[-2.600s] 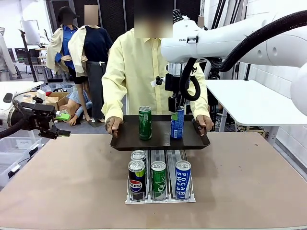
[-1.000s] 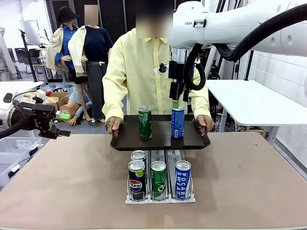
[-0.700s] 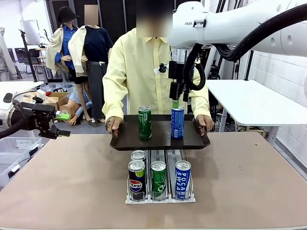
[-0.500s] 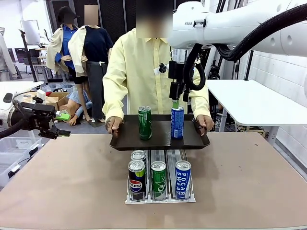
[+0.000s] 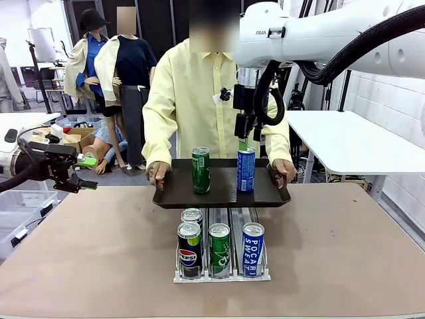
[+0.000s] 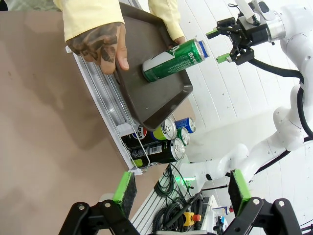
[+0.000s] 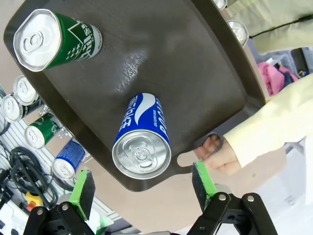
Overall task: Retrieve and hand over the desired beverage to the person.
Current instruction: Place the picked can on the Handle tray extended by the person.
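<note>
Nearest you, the clear-plastic wire-railed can dispenser (image 5: 221, 256) sits on the matte brown table (image 5: 99, 259), holding smooth aluminium cylinders in three lanes: a dark cola can (image 5: 189, 250), a green can (image 5: 219, 250) and a blue-and-white sports-drink can (image 5: 252, 249), with another silver-topped can (image 5: 192, 216) queued behind the cola. Just beyond, the dark, shallow, rigid plastic tray (image 5: 221, 193) is held level by the person (image 5: 199, 100) in the loose pale-yellow shirt, one hand (image 5: 158, 174) on each end. On it stand upright the glossy green soda can (image 5: 201, 171) and the blue sports-drink can with white print (image 5: 246, 169), apart from each other. Your right gripper (image 5: 246, 137) hangs directly above the blue can, jaws spread and holding nothing; in the right wrist view its green pads (image 7: 83, 193) straddle the can's lid from above without contact. Judged step: delivery made, release done. Next you need a straight vertical retreat, so the thin-walled can is not tipped. Your left gripper (image 5: 85, 171) idles at the table's left edge, fingers apart, empty
</note>
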Available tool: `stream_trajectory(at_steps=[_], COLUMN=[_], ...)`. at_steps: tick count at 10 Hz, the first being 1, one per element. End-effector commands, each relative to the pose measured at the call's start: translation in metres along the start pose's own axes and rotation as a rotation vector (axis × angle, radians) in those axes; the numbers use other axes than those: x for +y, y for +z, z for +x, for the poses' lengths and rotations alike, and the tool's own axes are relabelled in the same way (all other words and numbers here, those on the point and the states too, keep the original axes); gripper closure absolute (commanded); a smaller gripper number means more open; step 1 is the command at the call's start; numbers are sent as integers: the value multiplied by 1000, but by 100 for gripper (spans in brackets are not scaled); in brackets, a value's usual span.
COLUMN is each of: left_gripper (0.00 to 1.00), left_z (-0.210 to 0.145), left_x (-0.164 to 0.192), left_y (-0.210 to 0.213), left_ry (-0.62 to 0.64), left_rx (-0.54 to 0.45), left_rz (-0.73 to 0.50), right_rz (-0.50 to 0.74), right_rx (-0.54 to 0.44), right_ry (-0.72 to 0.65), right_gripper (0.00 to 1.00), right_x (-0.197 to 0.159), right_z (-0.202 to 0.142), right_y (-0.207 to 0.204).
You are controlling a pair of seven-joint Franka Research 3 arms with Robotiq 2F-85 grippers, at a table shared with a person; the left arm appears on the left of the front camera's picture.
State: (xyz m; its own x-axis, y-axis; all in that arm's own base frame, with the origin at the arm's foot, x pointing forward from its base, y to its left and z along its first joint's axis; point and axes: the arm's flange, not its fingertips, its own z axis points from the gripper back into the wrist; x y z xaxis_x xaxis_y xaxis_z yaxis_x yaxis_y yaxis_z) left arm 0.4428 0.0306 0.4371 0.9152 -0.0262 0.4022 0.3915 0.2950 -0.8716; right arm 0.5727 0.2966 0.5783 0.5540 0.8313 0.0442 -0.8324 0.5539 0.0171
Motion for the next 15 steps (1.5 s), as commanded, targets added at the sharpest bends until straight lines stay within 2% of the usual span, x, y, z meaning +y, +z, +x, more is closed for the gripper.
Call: stream_trajectory(at_steps=[1,5,9,12,15], left_gripper=[0,0,0,0,0], left_z=[0,0,0,0,0], left_x=[-1,-1,-1,-1,-1], left_y=[2,2,2,2,2], left_ry=[-4,-4,-4,-4,-4], left_rx=[-5,-5,-5,-5,-5], left_rz=[-2,-2,-2,-2,-2], right_rz=[0,156,287,454,587], right_rx=[0,-139,-286,-437,-562], right_ry=[0,-131,-243,-347,-459], right_gripper=[0,0,0,0,0], right_x=[0,-13,-22,-51,-69], right_z=[0,-60,-138,-204,-261], right_y=[0,27,36,23,-9])
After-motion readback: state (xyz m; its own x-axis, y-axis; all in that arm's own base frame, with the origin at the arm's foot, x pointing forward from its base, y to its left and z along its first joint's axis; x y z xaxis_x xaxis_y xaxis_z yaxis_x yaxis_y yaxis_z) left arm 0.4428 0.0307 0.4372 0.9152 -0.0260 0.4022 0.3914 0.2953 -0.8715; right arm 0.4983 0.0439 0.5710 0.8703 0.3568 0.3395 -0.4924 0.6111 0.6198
